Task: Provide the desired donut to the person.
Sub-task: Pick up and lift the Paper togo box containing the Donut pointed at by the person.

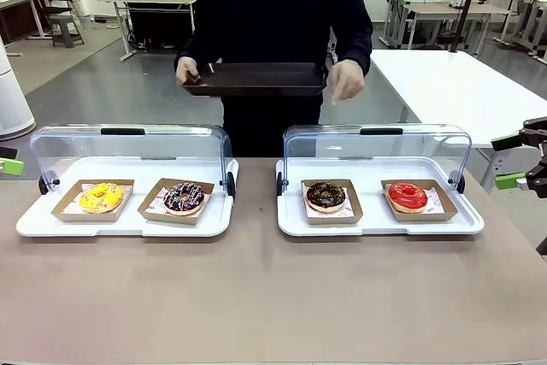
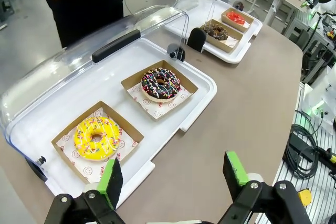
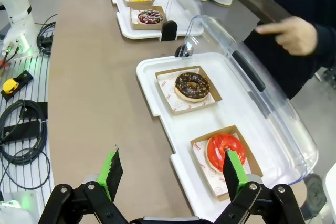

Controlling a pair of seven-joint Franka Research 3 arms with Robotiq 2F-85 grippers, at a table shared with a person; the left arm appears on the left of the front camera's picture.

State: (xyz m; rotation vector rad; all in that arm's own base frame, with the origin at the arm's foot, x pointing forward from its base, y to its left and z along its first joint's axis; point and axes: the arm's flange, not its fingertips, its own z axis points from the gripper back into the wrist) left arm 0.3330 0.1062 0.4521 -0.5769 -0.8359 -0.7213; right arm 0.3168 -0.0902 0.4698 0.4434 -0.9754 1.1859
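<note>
Four donuts sit in cardboard trays: a yellow one point(image 1: 101, 197) and a chocolate one with sprinkles point(image 1: 184, 197) in the left case, a plain chocolate one point(image 1: 326, 196) and a red one point(image 1: 408, 196) in the right case. The person point(image 1: 282, 6) stands behind the table, one hand holding a dark tray point(image 1: 256, 79). The other hand point(image 1: 346, 81) is held out over the right case, a finger extended. My left gripper point(image 2: 174, 174) is open, near the yellow donut point(image 2: 97, 137). My right gripper point(image 3: 172, 169) is open beside the red donut point(image 3: 226, 150). Both are empty.
Both white cases point(image 1: 120, 228) point(image 1: 376, 226) have their clear lids point(image 1: 128, 147) point(image 1: 376, 147) tilted up at the back. The brown tabletop point(image 1: 273, 297) in front is bare. Cables lie off the table's near edge. A white table point(image 1: 453, 83) stands behind at the right.
</note>
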